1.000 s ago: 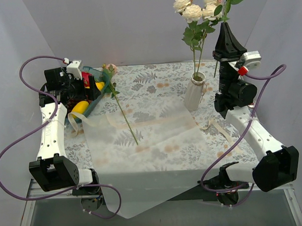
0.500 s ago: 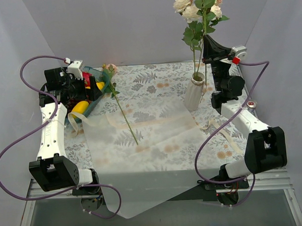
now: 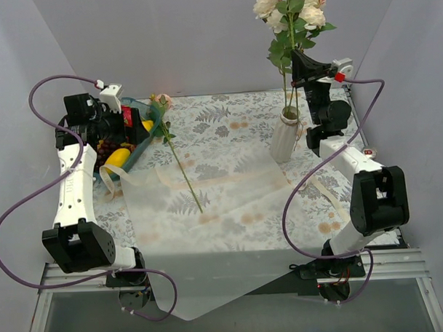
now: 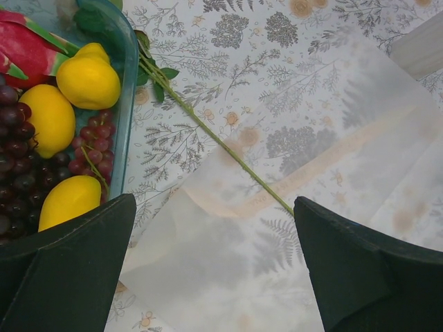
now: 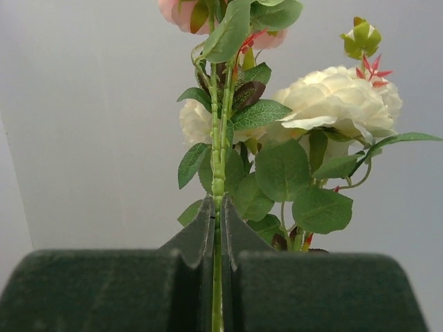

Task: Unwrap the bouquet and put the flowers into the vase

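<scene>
The bouquet is unwrapped: its white translucent paper (image 3: 215, 202) lies flat on the tablecloth. The white ribbed vase (image 3: 284, 138) stands at the back right with several flowers (image 3: 283, 14) upright in it. My right gripper (image 3: 296, 61) is high above the vase, shut on a green rose stem (image 5: 219, 159) that hangs towards the vase's neck. Cream roses (image 5: 339, 100) show beside that stem past the right gripper (image 5: 218, 214). One more rose (image 3: 179, 164) lies on the table across the paper's edge. My left gripper (image 4: 214, 263) hangs open over the fruit tray, left of that stem (image 4: 214, 135).
A blue tray (image 3: 137, 143) of lemons, grapes and other fruit sits at the back left, right under my left arm; its rim (image 4: 128, 83) shows in the left wrist view. Cream ribbon (image 3: 320, 188) lies loose right of the paper. The paper overhangs the table's near edge.
My right gripper has carried its stem left, from right of the vase to directly above it. The left arm has shifted only slightly.
</scene>
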Motion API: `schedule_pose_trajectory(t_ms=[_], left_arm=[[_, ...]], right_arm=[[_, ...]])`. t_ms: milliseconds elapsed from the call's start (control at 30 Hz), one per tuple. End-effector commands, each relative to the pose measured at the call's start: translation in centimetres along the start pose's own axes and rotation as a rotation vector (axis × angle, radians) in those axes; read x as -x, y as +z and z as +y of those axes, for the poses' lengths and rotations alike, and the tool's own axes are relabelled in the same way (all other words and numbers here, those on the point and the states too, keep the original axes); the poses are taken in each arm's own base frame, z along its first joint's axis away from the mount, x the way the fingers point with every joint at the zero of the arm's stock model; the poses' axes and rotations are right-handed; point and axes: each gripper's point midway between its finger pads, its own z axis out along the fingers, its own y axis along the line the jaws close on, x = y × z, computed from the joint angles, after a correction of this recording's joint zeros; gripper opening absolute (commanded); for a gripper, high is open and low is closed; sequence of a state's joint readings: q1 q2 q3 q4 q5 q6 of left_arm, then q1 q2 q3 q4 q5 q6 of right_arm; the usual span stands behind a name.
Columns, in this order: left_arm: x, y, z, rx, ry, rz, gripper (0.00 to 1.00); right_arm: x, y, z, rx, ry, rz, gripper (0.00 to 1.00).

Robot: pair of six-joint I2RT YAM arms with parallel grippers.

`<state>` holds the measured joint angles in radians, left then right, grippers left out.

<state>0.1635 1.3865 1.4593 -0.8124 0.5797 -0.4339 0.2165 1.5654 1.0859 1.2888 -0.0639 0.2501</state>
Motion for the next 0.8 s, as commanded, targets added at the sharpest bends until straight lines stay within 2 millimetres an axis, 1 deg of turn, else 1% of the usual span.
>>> schedule_pose_trajectory(t_ms=[0, 200, 267, 300, 400, 533, 567, 600, 633, 667, 700, 733, 767], left_arm=[[0.5, -0.8, -0.4, -0.004, 0.016, 0.004, 0.98], [0.5, -0.8, -0.2, 0.002, 0.017, 0.013, 0.98], [0.8, -0.8, -0.1, 0.004, 0.017, 0.014, 0.98], [0.6, -0.5, 0.0, -0.002, 0.009, 0.031, 0.98], [1.1, -0.6, 0.1, -0.001, 0.008, 0.035, 0.98], [1.8, -0.6, 0.0, -0.013, -0.005, 0.033, 0.98], [2.1, -0.7, -0.2, -0.021, -0.012, 0.027, 0.98], [2.9, -0.9, -0.5, -0.031, -0.009, 0.007, 0.98], [3.6, -0.9, -0.9, -0.045, -0.032, -0.006, 0.98], [4.5, -1.1, -1.6, -0.085, -0.035, -0.033, 0.98], [5.3, -1.1, -1.9, -0.097, -0.04, -0.05, 0.98], [7.1, -1.5, -2.9, -0.116, -0.04, -0.091, 0.98], [8.0, -1.0, -3.4, -0.137, -0.038, -0.103, 0.97]], right_arm=[[15.1, -0.8, 3.2, 0.156, -0.059, -0.619, 0.01], [14.8, -0.1, 2.6, 0.168, -0.087, -0.626, 0.01], [14.8, 0.1, 2.8, 0.185, -0.101, -0.625, 0.01], [14.9, 0.2, 2.9, 0.189, -0.11, -0.629, 0.01], [14.8, 0.3, 2.9, 0.197, -0.134, -0.631, 0.01], [14.3, 0.4, 3.5, 0.235, -0.126, -0.614, 0.01], [14.5, 0.3, 4.3, 0.271, -0.128, -0.612, 0.01], [14.7, 0.2, 4.9, 0.297, -0.11, -0.61, 0.01], [15.2, 0.2, 5.5, 0.325, -0.11, -0.619, 0.01], [15.6, 0.1, 6.7, 0.378, -0.116, -0.617, 0.01], [16.0, 0.0, 7.8, 0.414, -0.092, -0.619, 0.01], [16.2, -0.1, 8.7, 0.442, -0.085, -0.61, 0.01], [16.9, -0.7, 10.5, 0.491, -0.081, -0.605, 0.01]])
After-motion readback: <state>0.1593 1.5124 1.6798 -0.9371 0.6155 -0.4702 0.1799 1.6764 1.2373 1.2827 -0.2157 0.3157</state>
